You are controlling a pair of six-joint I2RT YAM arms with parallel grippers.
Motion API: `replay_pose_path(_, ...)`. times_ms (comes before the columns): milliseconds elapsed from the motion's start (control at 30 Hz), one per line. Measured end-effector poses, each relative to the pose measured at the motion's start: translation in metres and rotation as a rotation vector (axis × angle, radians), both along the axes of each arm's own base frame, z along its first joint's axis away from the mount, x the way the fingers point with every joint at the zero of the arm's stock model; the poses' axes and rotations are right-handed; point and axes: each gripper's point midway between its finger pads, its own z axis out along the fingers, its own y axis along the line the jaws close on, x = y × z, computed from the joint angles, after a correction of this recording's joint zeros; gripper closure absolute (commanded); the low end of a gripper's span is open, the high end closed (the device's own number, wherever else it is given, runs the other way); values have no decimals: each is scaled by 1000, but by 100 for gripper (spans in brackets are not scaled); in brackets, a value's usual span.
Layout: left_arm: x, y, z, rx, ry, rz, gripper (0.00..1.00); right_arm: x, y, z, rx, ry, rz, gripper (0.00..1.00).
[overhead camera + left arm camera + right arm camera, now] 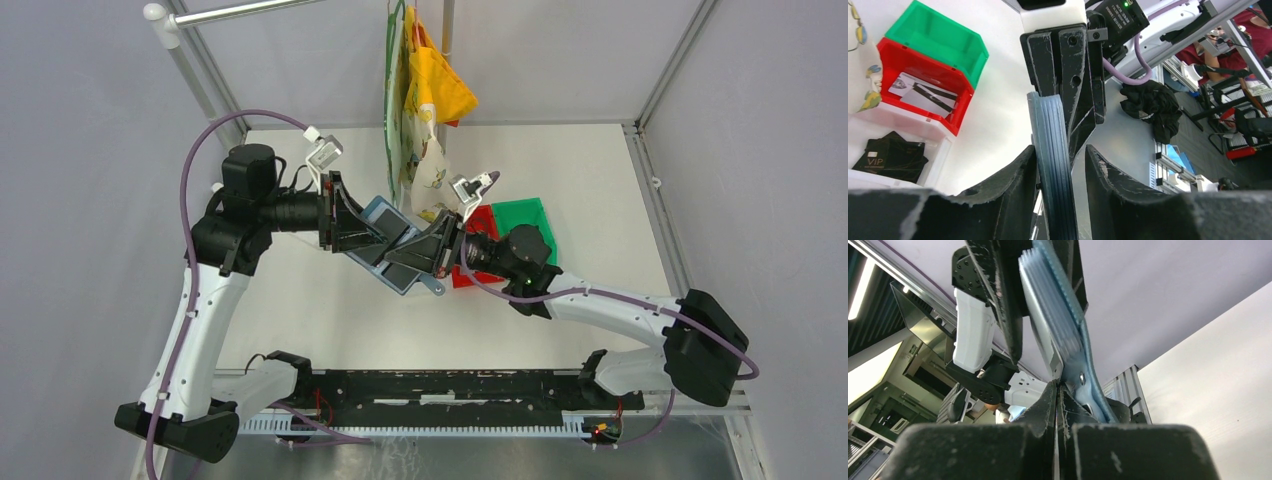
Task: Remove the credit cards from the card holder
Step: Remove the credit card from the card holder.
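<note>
Since the right gripper [1057,390] is pinched shut on what looks like 1 pale credit card [1044,340], the left gripper [1060,150], jaws loose around the midair card holder [1050,150], should clamp before any pull.

A white table [600,190] fills the booth, closed in by pale grey-lilac panels [80,150] on its left, right and far sides. Aluminium posts [668,65] rise from its far corners — a round rail [245,10] runs off the far-left one. Outside the booth, a long ceiling light strip [860,287] glows in a dim room.
</note>
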Motion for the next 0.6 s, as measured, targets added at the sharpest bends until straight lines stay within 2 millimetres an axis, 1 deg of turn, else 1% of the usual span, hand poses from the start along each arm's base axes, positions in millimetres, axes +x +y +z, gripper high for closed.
replay_pose_path(67,-3,0,1,-6,7,-16,55,-1,-2,4,6,-18,-8,100)
replay_pose_path(167,-9,-1,-1,-10,33,-40,64,-3,-9,14,20,-46,-25,100)
replay_pose_path(300,-16,-1,-3,-11,71,-65,72,-6,-16,22,37,-79,-46,100)
replay_pose_path(600,-19,0,-7,-5,110,-70,72,-4,-21,16,28,-82,-73,100)
